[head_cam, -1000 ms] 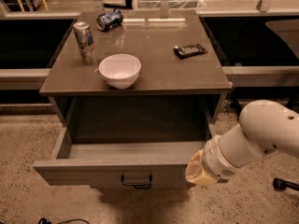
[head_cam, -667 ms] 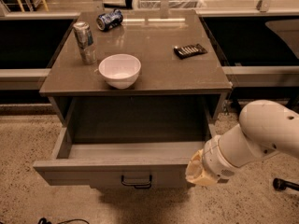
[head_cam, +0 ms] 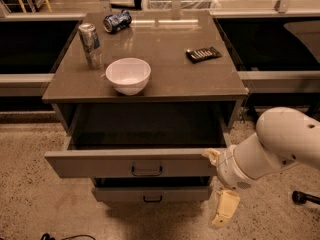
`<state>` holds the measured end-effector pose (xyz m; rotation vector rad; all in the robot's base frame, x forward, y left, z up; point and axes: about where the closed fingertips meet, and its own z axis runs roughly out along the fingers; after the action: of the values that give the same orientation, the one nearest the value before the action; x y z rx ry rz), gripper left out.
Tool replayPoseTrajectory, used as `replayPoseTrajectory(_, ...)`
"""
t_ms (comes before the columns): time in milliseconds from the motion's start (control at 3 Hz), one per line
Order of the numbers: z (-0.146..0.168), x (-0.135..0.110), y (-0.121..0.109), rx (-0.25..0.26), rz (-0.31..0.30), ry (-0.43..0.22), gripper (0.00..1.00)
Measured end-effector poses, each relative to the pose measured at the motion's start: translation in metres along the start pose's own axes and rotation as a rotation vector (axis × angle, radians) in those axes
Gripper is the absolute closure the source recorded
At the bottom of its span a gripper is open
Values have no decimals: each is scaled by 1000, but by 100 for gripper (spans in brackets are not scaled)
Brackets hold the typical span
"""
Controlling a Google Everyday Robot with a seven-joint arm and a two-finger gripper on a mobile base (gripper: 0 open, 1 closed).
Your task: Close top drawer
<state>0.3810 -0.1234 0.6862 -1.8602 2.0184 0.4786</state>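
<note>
Top drawer (head_cam: 100, 164) stands pulled well out; gripper (head_cam: 214, 186) sits at its front panel's right end, jaws spread wide, holding nothing. A push so far off-centre could skew and jam it, or slip off

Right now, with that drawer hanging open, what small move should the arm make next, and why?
Probably push the top drawer front straight in. The drawer stands pulled far out, and the gripper sits at the right end of its front panel, so a push there should slide it shut.
</note>
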Motion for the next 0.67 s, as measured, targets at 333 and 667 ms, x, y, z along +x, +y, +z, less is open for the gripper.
replayPoseTrajectory(333, 0, 0, 0, 0, -1, 0, 0)
replayPoseTrajectory(667, -2, -11, 4, 1, -38, 23, 18)
